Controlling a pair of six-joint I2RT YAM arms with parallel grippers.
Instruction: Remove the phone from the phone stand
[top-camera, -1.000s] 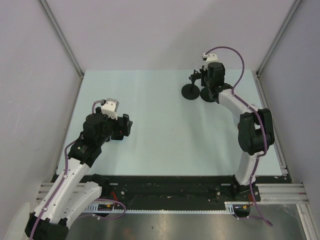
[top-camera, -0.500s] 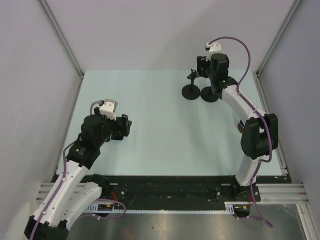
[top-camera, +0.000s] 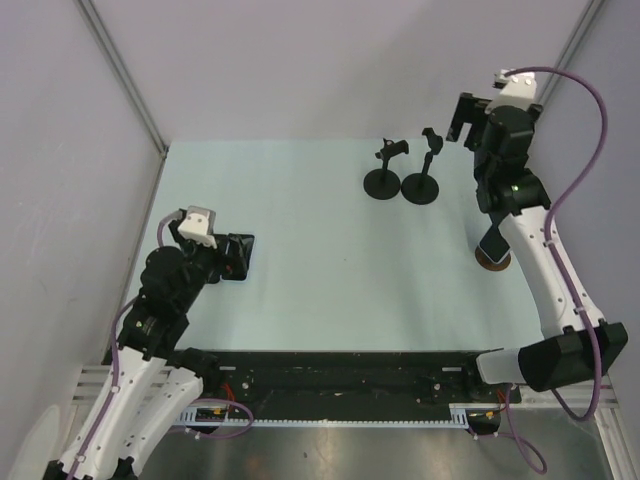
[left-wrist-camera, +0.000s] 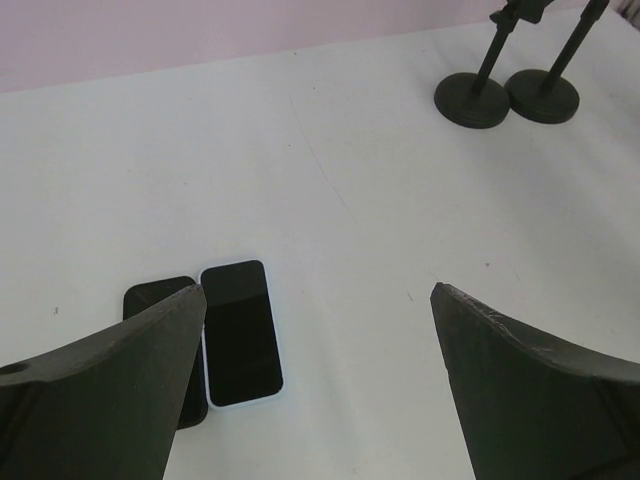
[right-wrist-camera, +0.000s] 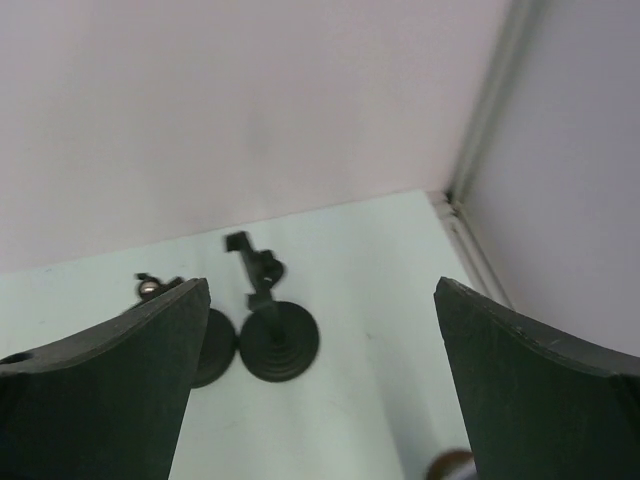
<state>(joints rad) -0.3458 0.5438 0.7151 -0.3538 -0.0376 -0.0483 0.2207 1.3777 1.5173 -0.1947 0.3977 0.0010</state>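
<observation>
Two black phone stands, the left one and the right one, stand side by side at the back of the table, and no phone sits on either. They also show in the right wrist view, the left stand partly behind a finger and the right stand in full. A phone in a pale case and a dark phone lie flat beside each other below my left gripper, which is open and empty. My right gripper is open, raised right of the stands.
A dark flat thing on a brown round piece lies at the right side, partly behind the right arm. The enclosure's walls and a metal rail border the table on the right. In the left wrist view the stands are far off at the upper right.
My right gripper opened and rose up and to the right. The left arm drew slightly left and back.
</observation>
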